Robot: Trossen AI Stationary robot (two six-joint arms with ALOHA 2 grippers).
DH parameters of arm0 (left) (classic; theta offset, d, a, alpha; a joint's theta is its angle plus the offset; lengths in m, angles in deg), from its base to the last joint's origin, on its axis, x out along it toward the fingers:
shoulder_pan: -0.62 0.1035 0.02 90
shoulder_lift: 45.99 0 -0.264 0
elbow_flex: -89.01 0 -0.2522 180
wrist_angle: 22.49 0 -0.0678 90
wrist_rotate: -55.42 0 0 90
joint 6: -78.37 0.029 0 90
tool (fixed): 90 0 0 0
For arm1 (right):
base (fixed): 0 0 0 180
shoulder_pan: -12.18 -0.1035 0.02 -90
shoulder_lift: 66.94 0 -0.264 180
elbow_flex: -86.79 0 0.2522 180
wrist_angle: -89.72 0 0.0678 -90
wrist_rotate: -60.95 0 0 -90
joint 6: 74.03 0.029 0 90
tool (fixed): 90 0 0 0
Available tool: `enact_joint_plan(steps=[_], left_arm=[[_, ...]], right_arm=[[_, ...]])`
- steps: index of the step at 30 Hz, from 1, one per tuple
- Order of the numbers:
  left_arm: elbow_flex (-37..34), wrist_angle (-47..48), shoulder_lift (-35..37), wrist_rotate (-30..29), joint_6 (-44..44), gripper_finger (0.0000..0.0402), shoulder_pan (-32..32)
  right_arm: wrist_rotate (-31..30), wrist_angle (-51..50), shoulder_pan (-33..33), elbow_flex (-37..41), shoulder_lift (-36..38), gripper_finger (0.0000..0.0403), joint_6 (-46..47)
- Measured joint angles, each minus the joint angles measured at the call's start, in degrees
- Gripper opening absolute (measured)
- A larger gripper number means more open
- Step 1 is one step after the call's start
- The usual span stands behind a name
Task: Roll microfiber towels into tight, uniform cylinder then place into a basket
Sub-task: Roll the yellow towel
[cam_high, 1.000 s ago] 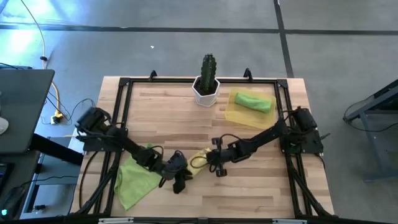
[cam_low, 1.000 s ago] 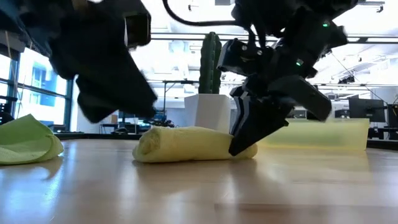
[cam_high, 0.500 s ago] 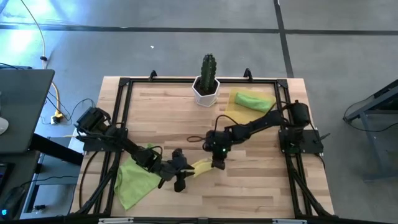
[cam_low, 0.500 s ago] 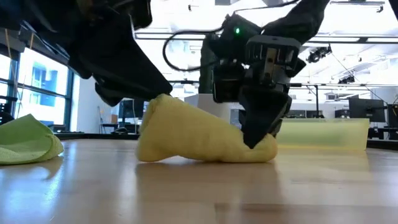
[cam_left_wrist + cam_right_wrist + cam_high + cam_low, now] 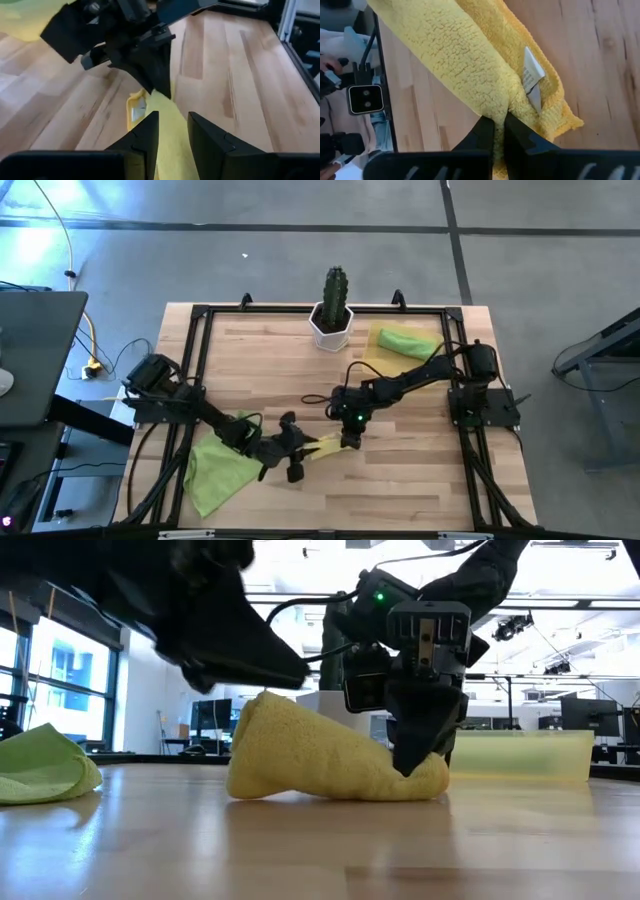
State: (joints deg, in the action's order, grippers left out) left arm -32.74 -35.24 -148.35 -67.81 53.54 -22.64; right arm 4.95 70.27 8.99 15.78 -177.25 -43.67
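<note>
A yellow microfiber towel (image 5: 320, 755), loosely rolled, lies on the wooden table (image 5: 400, 480) near its middle front. My left gripper (image 5: 172, 117) is part open around its left end and my right gripper (image 5: 495, 122) is shut on its right end. A lime-green towel (image 5: 212, 470) lies crumpled flat on the table at the near left. Another green towel (image 5: 407, 341), rolled, lies in the pale yellow basket (image 5: 385, 367) at the far right. My left gripper has the yellow towel's left end (image 5: 169, 142) between its two fingers, reaching in from the table's left and slanting down. That end (image 5: 265, 710) stands higher than the rest. The towel's underside stays on the table. My right gripper pinches the yellow towel's right end (image 5: 501, 107) between its two fingers, close to the white label (image 5: 532, 75). The fingers (image 5: 415, 755) come from above, pointing down, across the roll. That end is squeezed narrow and sits on the table.
A cactus in a white pot (image 5: 333, 315) stands at the far edge, left of the basket. A black frame (image 5: 200, 330) runs around the tabletop. Bare wood lies near the front right.
My right gripper has rolled at the wrist from a slant to pointing down on the towel's right end, its arm swinging toward the far edge. My left gripper has turned, and the towel's left end has risen from lying flat to a raised hump.
</note>
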Motion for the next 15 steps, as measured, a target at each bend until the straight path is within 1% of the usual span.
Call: enact_joint_plan(steps=[3, 6, 10, 15], left_arm=[[0.7, -2.93, -3.0, 4.17, -1.81, 0.0092, 1.35], [2.19, -2.76, -5.43, 5.81, -2.91, 0.0092, 1.36], [2.68, -0.51, -6.55, 4.5, -4.64, 0.0092, 0.59], [2.69, 8.45, -6.61, 3.56, -13.43, 0.0092, 0.22]], right_arm=[[-0.19, -0.03, 0.0, 0.0, 0.02, 0.0001, 0.72], [-0.55, -0.28, 0.0, -0.03, 0.05, 0.0001, 0.69], [-0.71, -0.41, -0.02, -0.07, 0.07, 0.0001, 0.69], [-1.04, -0.32, -0.33, -0.07, 0.11, 0.0001, -0.67]])
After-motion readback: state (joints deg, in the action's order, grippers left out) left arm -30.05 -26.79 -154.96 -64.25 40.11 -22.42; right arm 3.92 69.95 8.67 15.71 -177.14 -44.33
